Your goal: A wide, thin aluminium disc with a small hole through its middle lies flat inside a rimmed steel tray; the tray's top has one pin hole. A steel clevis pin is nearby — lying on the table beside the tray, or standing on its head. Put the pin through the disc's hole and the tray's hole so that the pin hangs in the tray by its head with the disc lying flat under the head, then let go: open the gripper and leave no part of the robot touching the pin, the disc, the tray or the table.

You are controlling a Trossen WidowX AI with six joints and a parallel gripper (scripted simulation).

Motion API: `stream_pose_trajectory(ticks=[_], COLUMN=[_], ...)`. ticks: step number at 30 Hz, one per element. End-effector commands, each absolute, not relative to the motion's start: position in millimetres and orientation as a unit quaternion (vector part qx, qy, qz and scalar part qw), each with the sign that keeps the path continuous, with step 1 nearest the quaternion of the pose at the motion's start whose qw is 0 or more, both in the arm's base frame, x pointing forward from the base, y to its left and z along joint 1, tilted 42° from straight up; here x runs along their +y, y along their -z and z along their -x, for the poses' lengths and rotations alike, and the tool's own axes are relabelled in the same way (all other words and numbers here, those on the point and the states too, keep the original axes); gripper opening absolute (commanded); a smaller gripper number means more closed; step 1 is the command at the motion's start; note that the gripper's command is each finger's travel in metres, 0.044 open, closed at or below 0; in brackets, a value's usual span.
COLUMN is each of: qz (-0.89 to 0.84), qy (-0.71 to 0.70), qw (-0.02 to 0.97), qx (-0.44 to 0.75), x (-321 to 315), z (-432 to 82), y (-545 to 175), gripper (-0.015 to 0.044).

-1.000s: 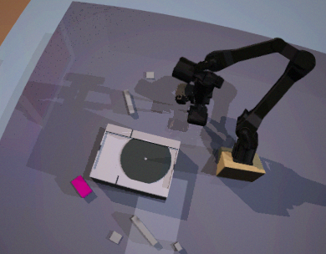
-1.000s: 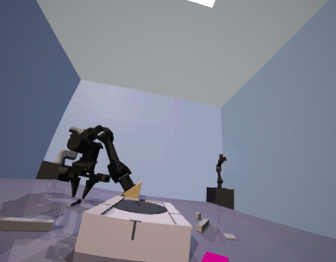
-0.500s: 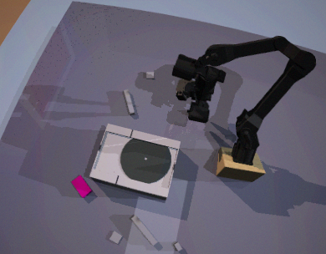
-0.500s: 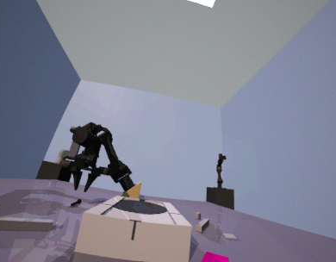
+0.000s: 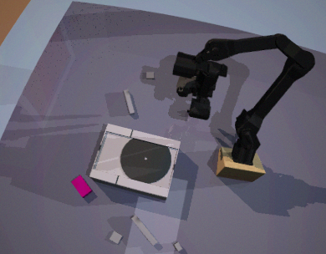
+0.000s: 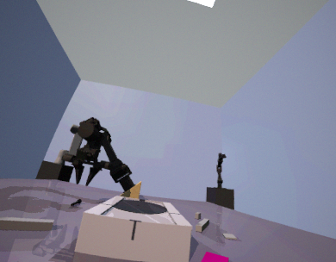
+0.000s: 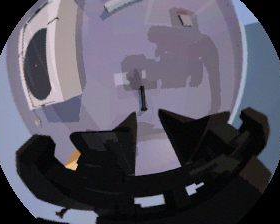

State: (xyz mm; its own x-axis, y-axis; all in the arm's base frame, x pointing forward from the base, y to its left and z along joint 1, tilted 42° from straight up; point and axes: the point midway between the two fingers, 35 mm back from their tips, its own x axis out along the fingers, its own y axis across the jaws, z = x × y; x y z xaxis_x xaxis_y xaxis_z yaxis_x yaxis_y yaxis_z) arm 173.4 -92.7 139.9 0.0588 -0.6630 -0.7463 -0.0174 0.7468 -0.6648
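The gripper [image 5: 194, 112] [image 6: 87, 184] [image 7: 147, 112] is partly open, holding nothing. The clevis pin [image 6: 76, 202] [image 7: 143, 98] lies on the table beside the tray [image 5: 99, 151] [image 6: 133, 236] [image 7: 66, 55]; I would centre the fingers over its shank before going down.

Dim violet-grey light, soft-edged overlapping shadows, pale ceiling panel glowing, wrist view bowed inside black corners

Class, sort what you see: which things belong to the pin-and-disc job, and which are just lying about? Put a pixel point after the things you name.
For the job:
- clevis pin [image 6: 76, 202] [image 7: 143, 98]
- disc [image 5: 140, 167] [image 6: 138, 207] [image 7: 37, 75]
- tray [image 5: 142, 191] [image 6: 110, 234] [image 7: 66, 75]
- gripper [image 6: 83, 184] [image 7: 147, 112]

Just lying about:
- magenta block [image 5: 81, 186] [image 6: 215, 258]
- pale bars [image 5: 145, 231] [image 6: 24, 224]
- small pale blocks [image 5: 115, 237] [image 6: 197, 215] [image 7: 184, 20]
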Motion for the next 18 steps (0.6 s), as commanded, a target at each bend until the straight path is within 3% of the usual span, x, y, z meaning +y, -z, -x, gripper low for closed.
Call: stream_pose_trajectory(ticks=[1,10,18], qz=[0.240,-0.130,-0.463], qy=[0.259,0.493,0.583], qw=[0.690,0.755,0.651], qx=[0.632,0.412,0.149], x=[-93,-93,-93], z=[-173,-167,-162], y=[-140,-141,-141], gripper=[0.0160,0.0160,0.0160])
